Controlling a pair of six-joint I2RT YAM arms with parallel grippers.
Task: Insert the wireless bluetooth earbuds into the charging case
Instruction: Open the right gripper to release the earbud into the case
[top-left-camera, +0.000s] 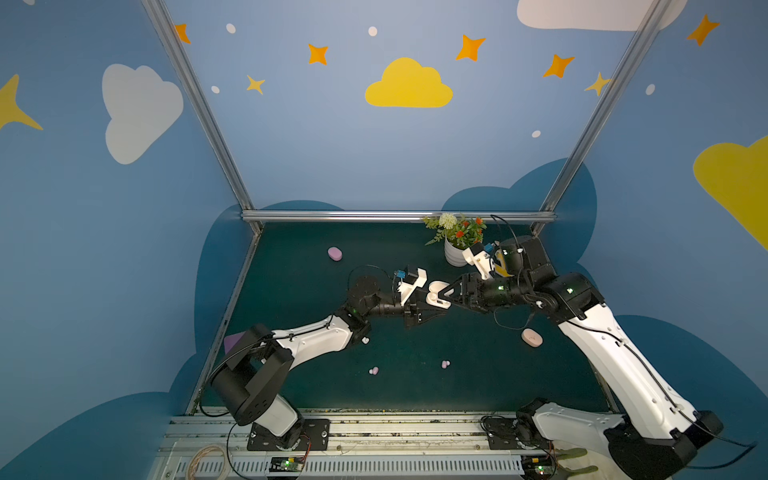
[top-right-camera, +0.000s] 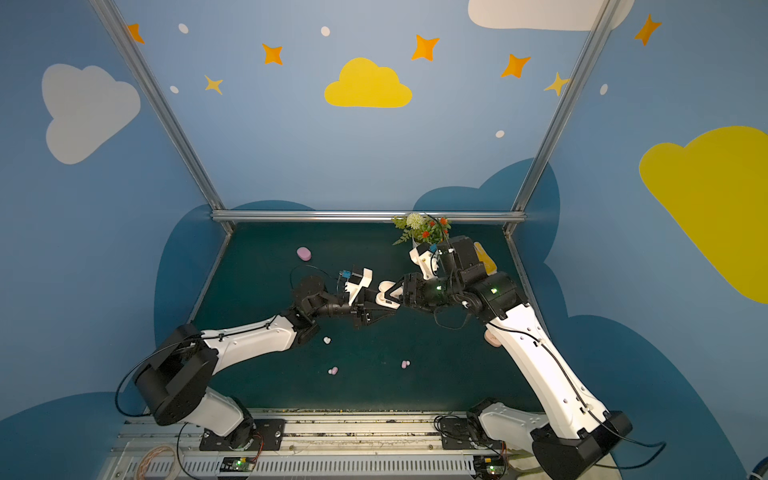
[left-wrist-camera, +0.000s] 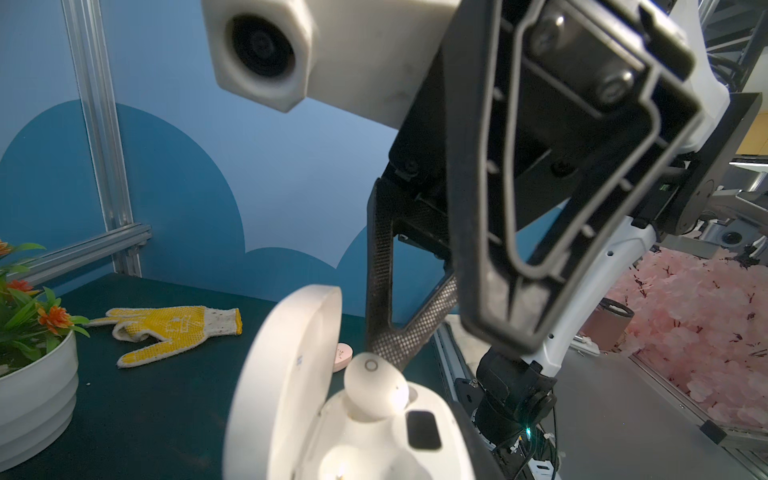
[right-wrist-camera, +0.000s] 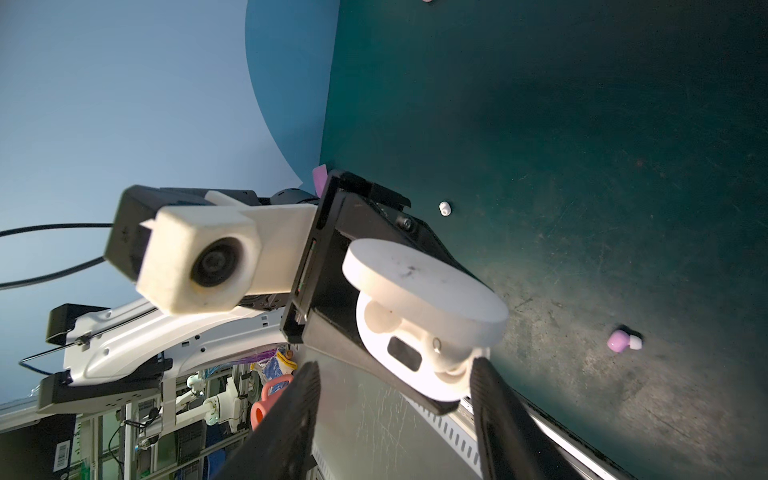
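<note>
- Soft, even light in both top views; the table looks dim; straight lines bow at the edges.
- Wrist views: close parts beside the jaws blur.

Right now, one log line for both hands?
left hand: shut on white case, lid open | right hand: open at white earbud in case

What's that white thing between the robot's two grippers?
The white charging case, lid open, held by the left gripper, with a white earbud sitting in one slot. Both top views show it, and both wrist views show it closer.
</note>
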